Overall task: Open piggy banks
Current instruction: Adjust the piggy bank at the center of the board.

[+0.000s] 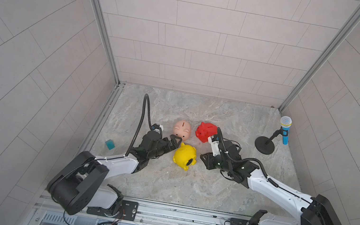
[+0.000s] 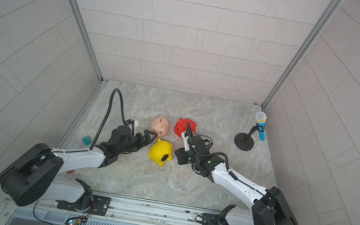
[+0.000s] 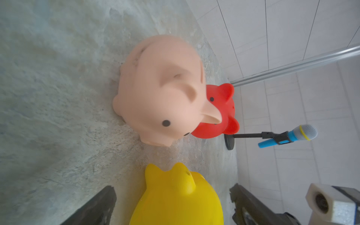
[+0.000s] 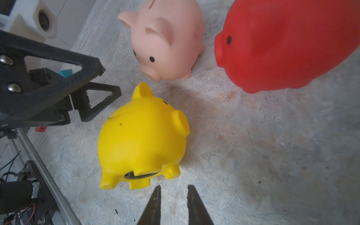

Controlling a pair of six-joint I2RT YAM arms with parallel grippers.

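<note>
Three piggy banks are grouped near the middle of the marbled surface [image 1: 156, 184].

- On its side, nearest the arm bases, is laid the yellow piggy bank [image 1: 183, 155]. Its black belly plug [image 4: 139, 175] is turned toward the right tool [image 4: 174, 188] and is seen seated in the belly.
- Just behind it the pink piggy bank [image 1: 181, 129] is stood on its feet, coin slot up, snout close to the yellow ear. Contact between the two cannot be confirmed.
- Beside the pink one, on the right-arm side, is placed the red piggy bank [image 1: 205, 131]. It is partly covered by that arm's cable [image 1: 221, 136] in both top views.

The left tool [image 1: 176, 143] is spread wide and nothing is gripped. In the left wrist view the yellow head is framed between its two fingers [image 3: 97, 206]. In the right wrist view the tips are seen just beside the yellow back and ear.

The right tool is parted only a little. A narrow gap is seen between the tips, with nothing in it. It is held low, just short of the yellow legs, with no contact.

A blue toy microphone [image 1: 284, 130] on a black stand [image 1: 264, 145] is seen in the far right corner, well apart. A teal block [image 1: 109, 143] is seen by the left edge of the surface.
</note>
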